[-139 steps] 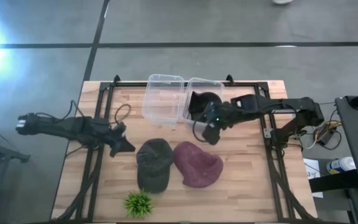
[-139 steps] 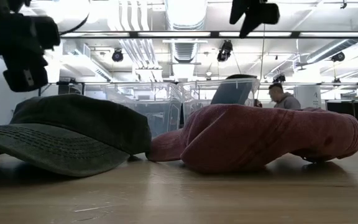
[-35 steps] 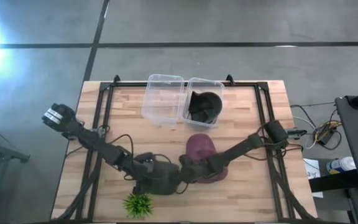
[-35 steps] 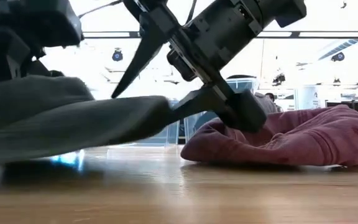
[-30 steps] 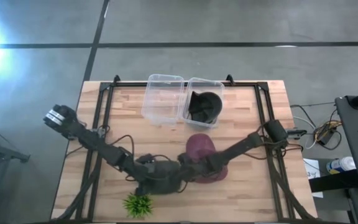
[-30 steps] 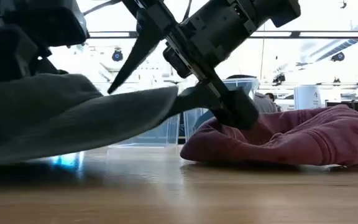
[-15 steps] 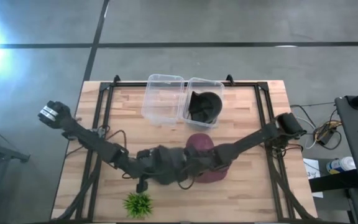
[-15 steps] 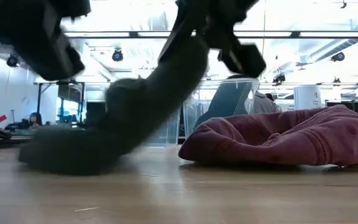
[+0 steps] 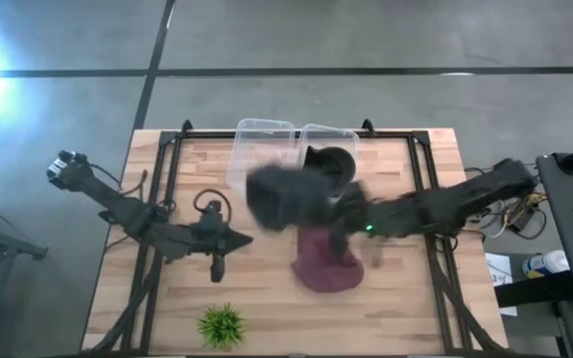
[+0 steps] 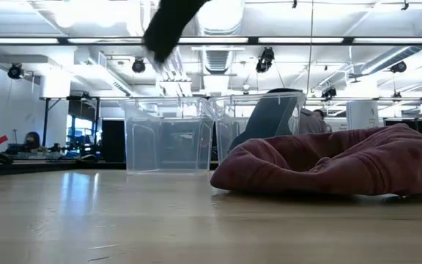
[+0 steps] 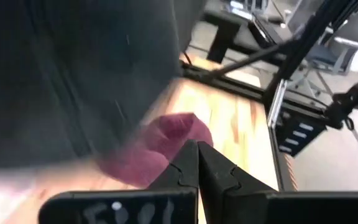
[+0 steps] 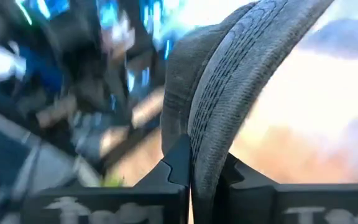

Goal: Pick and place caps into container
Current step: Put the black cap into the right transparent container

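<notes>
A dark grey cap [image 9: 285, 197] hangs blurred above the table's middle, just in front of two clear containers [image 9: 264, 149]. My right gripper [image 9: 338, 221] is shut on it. In the right wrist view its stitched brim [image 12: 229, 81] rises from between the fingers. A maroon cap [image 9: 326, 261] lies on the wood below, also in the low view [image 10: 328, 165]. Another dark cap [image 9: 331, 164] sits inside the right container. My left gripper [image 9: 239, 240] is shut on nothing, left of the maroon cap, its closed fingers [image 11: 197, 158] pointing toward the maroon cap [image 11: 160, 146]. My right gripper pinches the dark grey cap's stitched brim at its edge [image 12: 199, 163] between its two fingers. The fingers come roughly level from the table's right side. The cap is lifted clear of the table and stands out past the fingertips toward the left.
A small green spiky plant [image 9: 221, 324] stands near the table's front edge, left of centre. Black frame rails [image 9: 162, 159] run along the table's left, right and far sides. Bare wood lies on the near right.
My right gripper has shut on the dark grey cap's brim and swung up and toward the far edge, lifting the cap off the table's near middle to just in front of the containers. My left gripper has drawn back from the cap toward the left and far side.
</notes>
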